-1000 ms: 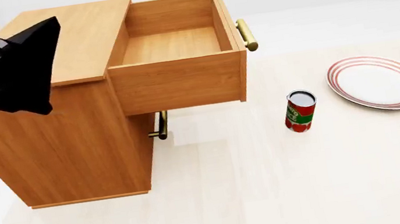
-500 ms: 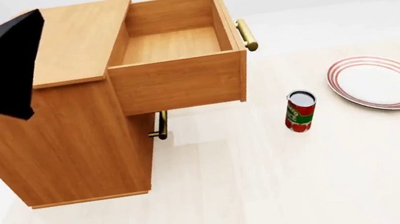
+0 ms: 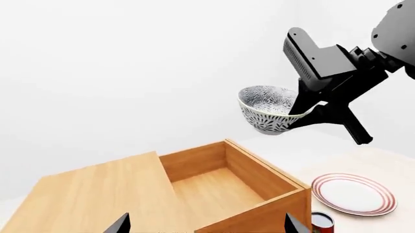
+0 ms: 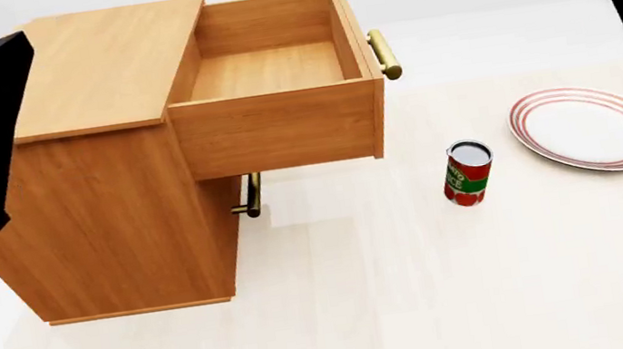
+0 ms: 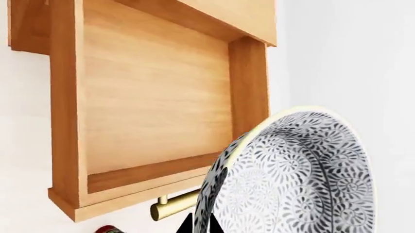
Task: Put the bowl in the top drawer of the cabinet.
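Here the boxy light orange-brown wooden cabinet (image 4: pixel 103 167) stands on the pale floor, its flat top bare of objects. Its top drawer (image 4: pixel 274 97), a wooden box with a brass bar handle (image 4: pixel 384 53), is pulled fully out from the cabinet front, and its wooden floor lies open between four thin walls, with nothing inside. Below it, the lower drawer's smaller brass handle (image 4: pixel 250 196) shows under the open box, that drawer pushed in.

Well apart from the cabinet, on the handle side, a flat white plate with red rings (image 4: pixel 586 128) lies on the floor, and a red-labelled tin can (image 4: pixel 468 173) stands upright between the plate and the cabinet.

The black right gripper (image 3: pixel 304 110) is clamped on the rim of the small deep grey-blue speckled bowl (image 3: pixel 267 109), one finger inside and one outside, holding it in the air high above the drawer's handle-side wall, with clear space beneath it. The left gripper (image 3: pixel 204 225) shows only two black fingertips (image 3: pixel 120 224) standing apart, above the cabinet top, grasping nothing.
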Robot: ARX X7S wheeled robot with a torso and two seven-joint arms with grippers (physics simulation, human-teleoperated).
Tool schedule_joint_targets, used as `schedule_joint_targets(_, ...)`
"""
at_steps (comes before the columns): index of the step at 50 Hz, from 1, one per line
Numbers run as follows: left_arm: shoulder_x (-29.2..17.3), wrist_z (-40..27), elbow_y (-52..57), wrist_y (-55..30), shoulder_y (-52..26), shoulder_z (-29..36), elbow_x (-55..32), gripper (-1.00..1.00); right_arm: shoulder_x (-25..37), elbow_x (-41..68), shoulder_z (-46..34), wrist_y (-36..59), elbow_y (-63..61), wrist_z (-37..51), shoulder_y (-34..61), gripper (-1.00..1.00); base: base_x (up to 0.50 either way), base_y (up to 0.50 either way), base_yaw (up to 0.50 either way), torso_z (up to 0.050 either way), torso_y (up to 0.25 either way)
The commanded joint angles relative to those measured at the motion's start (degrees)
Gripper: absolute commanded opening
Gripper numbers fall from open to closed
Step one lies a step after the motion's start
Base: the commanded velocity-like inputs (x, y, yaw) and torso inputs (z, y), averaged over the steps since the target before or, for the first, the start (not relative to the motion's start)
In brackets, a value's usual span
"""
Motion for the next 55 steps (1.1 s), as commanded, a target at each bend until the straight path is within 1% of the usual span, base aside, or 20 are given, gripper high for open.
schedule_joint_targets(1,-3.24,-1.17,1.74,1.68,-2.01,-1.01,-5.53,1.0,-3.12,1.82,0.45,-4.18,1.5,-1.96,1.1,-1.0,0.0,0.0,0.0,0.0,0.0)
schedule_joint_targets(5,-4.35,-0.71,2.18,1.68,-1.25,-2.68,-5.85,1.0,-3.12,6.75,-4.03,-4.73,0.46,-1.47,1.65,-1.0,0.0,0.0,0.0,0.0,0.0)
schedule_joint_targets(14,-7.02,-0.11,2.81,1.95,0.27,-6.25,-7.44,1.0,-3.13,10.94,-7.06,-4.52,-2.96,-0.87,2.14,-1.0,0.0,0.0,0.0,0.0,0.0)
schedule_joint_targets(22,-8.44,0.27,2.75,1.7,0.99,-8.2,-8.17,1.0,-3.13,12.88,-7.49,-5.11,-5.12,0.58,2.63,-1.0,0.0,0.0,0.0,0.0,0.0)
schedule_joint_targets(38,-9.85,0.1,3.19,0.96,5.67,-14.39,-9.31,1.0,-3.13,14.84,-8.28,-5.19,-8.08,2.48,2.81,-1.0,0.0,0.0,0.0,0.0,0.001)
schedule_joint_targets(48,-10.17,0.22,3.02,1.06,5.54,-14.7,-9.42,1.0,-3.13,15.11,-8.33,-5.1,-8.58,3.02,3.05,-1.0,0.0,0.0,0.0,0.0,-0.086)
schedule_joint_targets(55,-9.89,0.08,2.99,0.68,6.76,-16.18,-9.37,1.0,-3.13,14.07,-8.46,-4.52,-8.22,3.41,3.17,-1.0,0.0,0.0,0.0,0.0,-0.076)
